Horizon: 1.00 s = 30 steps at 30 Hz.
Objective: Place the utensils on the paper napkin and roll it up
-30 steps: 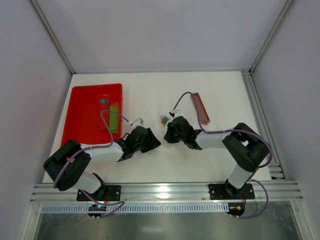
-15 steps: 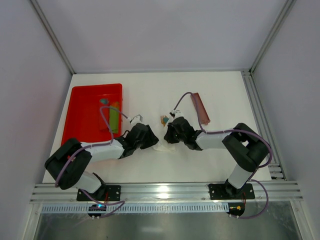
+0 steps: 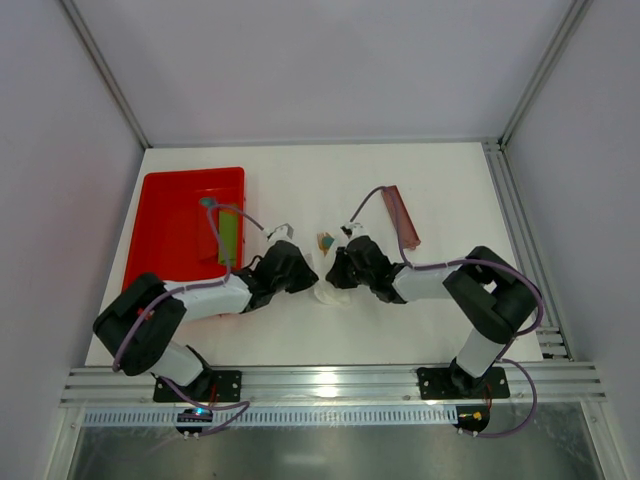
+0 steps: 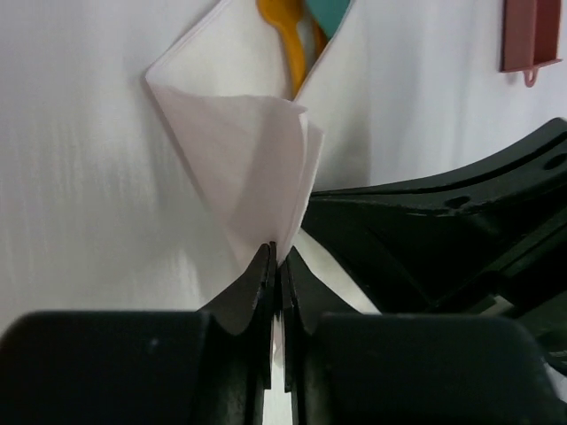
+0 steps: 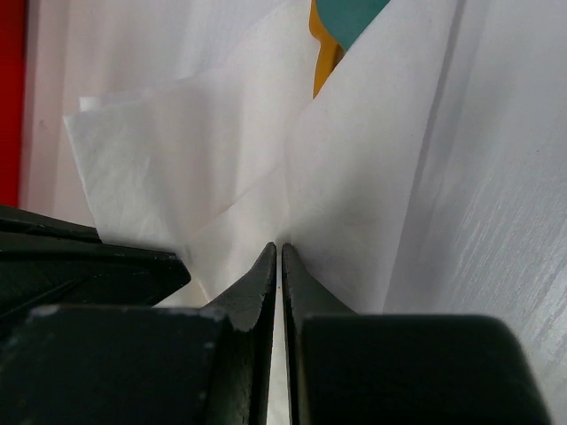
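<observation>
Both arms lie low, forearms angled inward, meeting mid-worktop (image 3: 440, 190). L gripper (image 4: 275, 266) pinched shut on paper napkin (image 4: 239, 142) corner; R gripper (image 5: 276, 266) clamped on opposite flap. Utensils (image 4: 288, 40) inside the fold, orange tip poking out far end.

You can see only the tips of the utensils (image 4: 289, 40); the folded napkin (image 4: 239, 142) hides all the rest.

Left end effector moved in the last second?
Yes. In the top view the left end effector has crept away from the near rail, farther up alongside the red tray, and shut on the paper napkin.
</observation>
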Each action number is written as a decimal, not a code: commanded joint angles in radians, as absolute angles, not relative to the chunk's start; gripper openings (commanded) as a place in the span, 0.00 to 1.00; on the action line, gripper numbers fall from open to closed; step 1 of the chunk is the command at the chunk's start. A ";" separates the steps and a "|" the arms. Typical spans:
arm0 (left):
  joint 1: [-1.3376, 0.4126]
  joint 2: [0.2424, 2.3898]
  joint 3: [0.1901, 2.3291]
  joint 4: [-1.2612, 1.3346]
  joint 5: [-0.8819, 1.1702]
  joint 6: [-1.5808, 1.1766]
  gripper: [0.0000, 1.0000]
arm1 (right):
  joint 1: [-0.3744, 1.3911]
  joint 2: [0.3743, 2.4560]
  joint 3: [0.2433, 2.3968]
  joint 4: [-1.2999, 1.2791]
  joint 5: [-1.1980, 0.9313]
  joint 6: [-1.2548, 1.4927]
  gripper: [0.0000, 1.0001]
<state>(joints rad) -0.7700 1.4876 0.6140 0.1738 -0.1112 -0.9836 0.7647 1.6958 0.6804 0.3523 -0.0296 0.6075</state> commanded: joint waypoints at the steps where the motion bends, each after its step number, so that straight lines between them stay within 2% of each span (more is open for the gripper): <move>1: -0.770 1.456 0.655 0.206 -0.091 -0.946 0.05 | 0.773 1.741 0.638 0.343 -0.058 0.658 0.06; 3: -0.770 1.445 0.658 0.221 -0.078 -0.951 0.01 | 0.773 1.752 0.623 0.382 -0.064 0.675 0.06; 7: -0.770 1.471 0.683 0.244 -0.046 -0.966 0.00 | 0.773 1.770 0.604 0.434 -0.072 0.707 0.06; 27: -0.770 1.600 0.758 0.268 0.045 -0.943 0.00 | 0.773 1.802 0.568 0.561 -0.121 0.743 0.06; 30: -0.770 1.594 0.753 0.253 0.032 -0.934 0.01 | 0.773 1.758 0.591 0.493 -0.153 0.718 0.06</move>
<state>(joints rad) -0.7635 1.5757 0.7216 0.2234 0.0227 -0.9588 0.7544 1.7641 0.5941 0.6266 -0.1005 0.7784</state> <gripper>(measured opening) 0.014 0.060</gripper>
